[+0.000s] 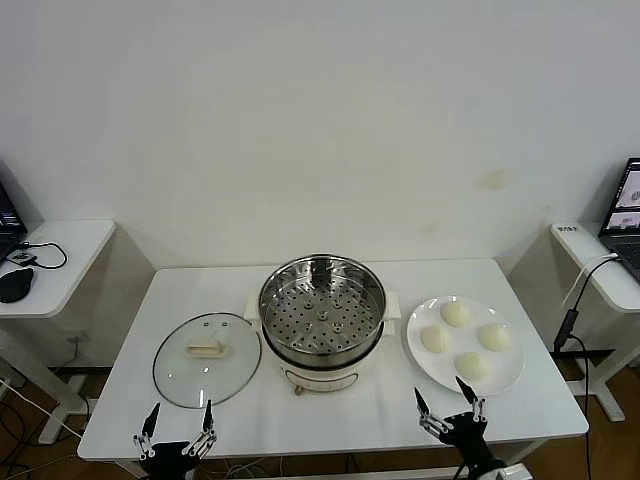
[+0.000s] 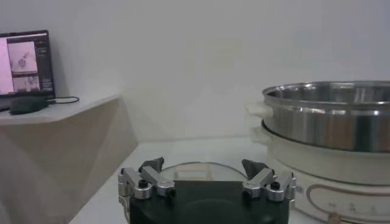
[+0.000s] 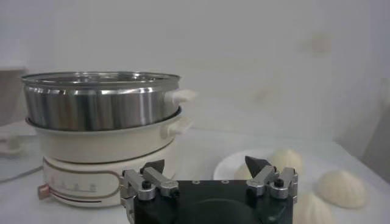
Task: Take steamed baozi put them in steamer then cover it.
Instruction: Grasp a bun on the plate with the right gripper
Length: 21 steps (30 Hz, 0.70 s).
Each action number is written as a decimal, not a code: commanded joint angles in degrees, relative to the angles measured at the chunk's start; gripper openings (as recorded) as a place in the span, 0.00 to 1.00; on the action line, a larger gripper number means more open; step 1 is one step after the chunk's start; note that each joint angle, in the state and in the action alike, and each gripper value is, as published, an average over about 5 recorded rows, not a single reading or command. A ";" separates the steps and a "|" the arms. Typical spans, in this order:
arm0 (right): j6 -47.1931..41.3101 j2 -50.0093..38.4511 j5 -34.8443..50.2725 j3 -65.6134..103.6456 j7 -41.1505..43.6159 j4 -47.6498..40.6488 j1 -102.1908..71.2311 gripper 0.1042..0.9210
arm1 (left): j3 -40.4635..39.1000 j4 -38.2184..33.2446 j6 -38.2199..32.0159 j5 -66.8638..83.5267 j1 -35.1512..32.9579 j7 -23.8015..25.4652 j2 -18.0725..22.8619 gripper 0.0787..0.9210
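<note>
So the steamer [image 1: 322, 305] sits mid-surface: shiny steel basket, round, floor full of little holes, stacked on a smooth cream-white pot base. Empty inside as far as I can see. Just to its left the cover [image 1: 207, 359] lies flat on the white surface [image 1: 330, 420], clear glass with a thin metal rim and a stubby cream handle in the middle. On the other side there's a flat white plate [image 1: 508, 379] with four baozi [image 1: 456, 313], smooth pale domes, spaced apart, none touching.

Both arms are down at the near edge. The left pincer [image 1: 180, 422] has its jaws spread wide with nothing between them, and it sits just in front of the cover, not touching it. The right pincer [image 1: 446, 402] is also wide open and empty, right by the near rim of the plate, with the closest bun just beyond its tips.

From the left wrist view the cover is mostly hidden behind the pincer body, only the handle and a sliver of rim show. From the right wrist view the nearest buns are cut off at the edge and the control panel on the pot base is too faint to read.
</note>
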State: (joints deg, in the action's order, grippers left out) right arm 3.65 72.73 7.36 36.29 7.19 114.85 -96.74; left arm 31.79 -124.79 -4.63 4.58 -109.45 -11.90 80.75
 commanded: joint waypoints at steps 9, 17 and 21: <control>-10.36 -14.06 -24.58 5.95 -1.25 -5.18 16.12 0.88 | 2.53 -3.11 11.24 -2.93 1.96 0.64 -0.05 0.88; -13.45 -29.33 -30.48 1.98 11.81 -15.93 29.29 0.88 | 3.57 -2.78 10.38 -6.56 1.72 2.73 -0.05 0.88; -11.97 -35.87 -32.35 -4.32 18.96 -22.60 37.80 0.88 | 3.33 -2.33 9.20 -9.37 1.03 2.91 0.33 0.88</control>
State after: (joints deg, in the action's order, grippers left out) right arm -6.25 50.80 -17.21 37.14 15.33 102.57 -73.75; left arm 34.64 -126.71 3.29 -1.58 -108.47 -9.90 81.17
